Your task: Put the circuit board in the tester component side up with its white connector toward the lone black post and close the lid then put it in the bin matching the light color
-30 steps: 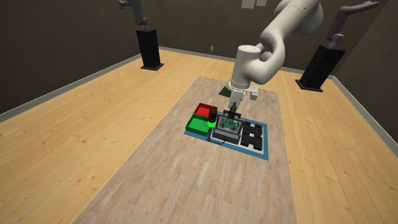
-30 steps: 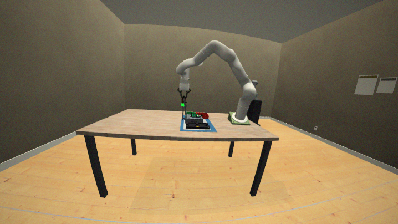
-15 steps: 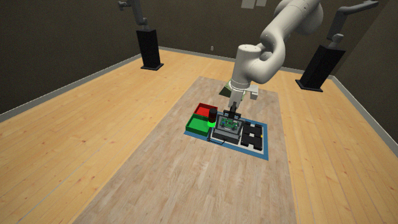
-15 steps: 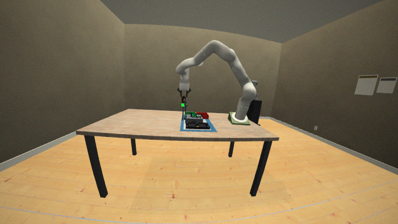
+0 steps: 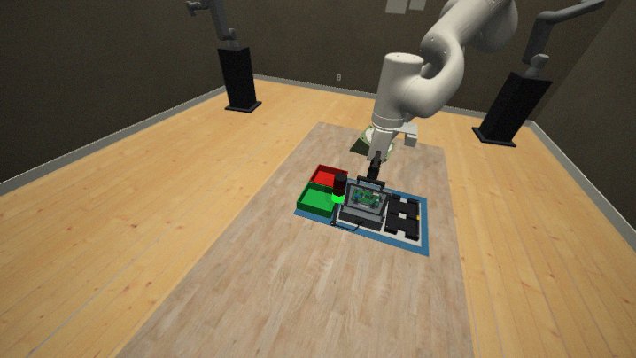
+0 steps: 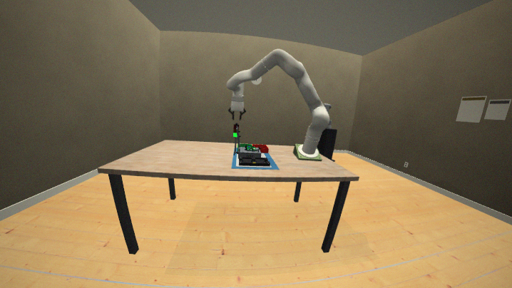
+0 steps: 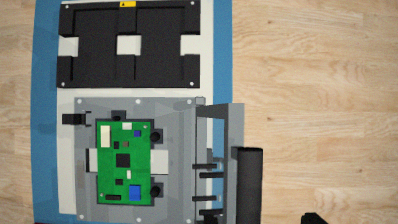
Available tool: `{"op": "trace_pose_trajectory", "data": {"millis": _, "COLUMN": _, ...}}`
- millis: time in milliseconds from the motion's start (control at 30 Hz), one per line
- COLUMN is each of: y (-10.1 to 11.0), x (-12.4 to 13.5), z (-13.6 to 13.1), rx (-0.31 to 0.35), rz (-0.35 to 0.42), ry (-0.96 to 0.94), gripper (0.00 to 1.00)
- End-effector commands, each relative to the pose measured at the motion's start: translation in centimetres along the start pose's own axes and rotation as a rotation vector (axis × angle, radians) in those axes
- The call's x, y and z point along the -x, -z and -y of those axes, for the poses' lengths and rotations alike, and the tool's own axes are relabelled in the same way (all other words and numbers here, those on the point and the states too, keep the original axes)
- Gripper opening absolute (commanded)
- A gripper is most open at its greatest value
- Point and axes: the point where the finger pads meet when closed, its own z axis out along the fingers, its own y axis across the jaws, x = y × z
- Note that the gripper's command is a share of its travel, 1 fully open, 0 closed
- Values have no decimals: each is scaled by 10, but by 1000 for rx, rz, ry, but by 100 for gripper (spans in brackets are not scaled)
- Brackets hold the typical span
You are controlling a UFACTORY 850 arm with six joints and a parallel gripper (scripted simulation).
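Green glows on the signal light point(image 5: 337, 198) point(image 6: 234, 134)! The gripper point(image 5: 372, 172) point(image 6: 237, 118), fingers half apart and empty, hangs above; in the wrist view the circuit board point(image 5: 367, 197) point(image 6: 249, 147) point(image 7: 123, 167) lies lower left in the open tester point(image 5: 362, 219) point(image 6: 249, 153) point(image 7: 175, 207), long axis upright in frame.

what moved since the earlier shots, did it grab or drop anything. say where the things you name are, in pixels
The gripper point(image 5: 372, 175) point(image 6: 237, 117) point(image 7: 261, 219) has moved up a little, away from the tester point(image 5: 362, 218) point(image 6: 249, 154) point(image 7: 175, 200). No grasp or release is visible; it now holds nothing. The lid point(image 5: 368, 187) point(image 7: 234, 117) stayed open, the board point(image 5: 360, 194) point(image 6: 249, 147) point(image 7: 137, 167) stayed in the tester, and the signal light point(image 5: 337, 198) point(image 6: 234, 135) stayed green.
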Motion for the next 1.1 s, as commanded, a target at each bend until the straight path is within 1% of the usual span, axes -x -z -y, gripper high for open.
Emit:
{"op": "trace_pose_trajectory", "data": {"millis": 0, "y": 11, "x": 0, "z": -1, "rx": 2, "rz": 0, "ry": 0, "gripper": 52}}
{"op": "trace_pose_trajectory", "data": {"millis": 167, "y": 14, "x": 0, "z": -1, "rx": 2, "rz": 0, "ry": 0, "gripper": 52}}
{"op": "trace_pose_trajectory", "data": {"millis": 200, "y": 14, "x": 0, "z": -1, "rx": 2, "rz": 0, "ry": 0, "gripper": 100}}
{"op": "trace_pose_trajectory", "data": {"millis": 700, "y": 14, "x": 0, "z": 2, "rx": 2, "rz": 0, "ry": 0, "gripper": 100}}
{"op": "trace_pose_trajectory", "data": {"millis": 833, "y": 14, "x": 0, "z": 12, "rx": 2, "rz": 0, "ry": 0, "gripper": 100}}
{"op": "trace_pose_trajectory", "data": {"millis": 933, "y": 14, "x": 0, "z": 24, "rx": 2, "rz": 0, "ry": 0, "gripper": 100}}
{"op": "trace_pose_trajectory", "data": {"millis": 1000, "y": 14, "x": 0, "z": 24, "rx": 2, "rz": 0, "ry": 0, "gripper": 100}}
{"op": "trace_pose_trajectory", "data": {"millis": 1067, "y": 14, "x": 0, "z": 35, "rx": 2, "rz": 0, "ry": 0, "gripper": 100}}
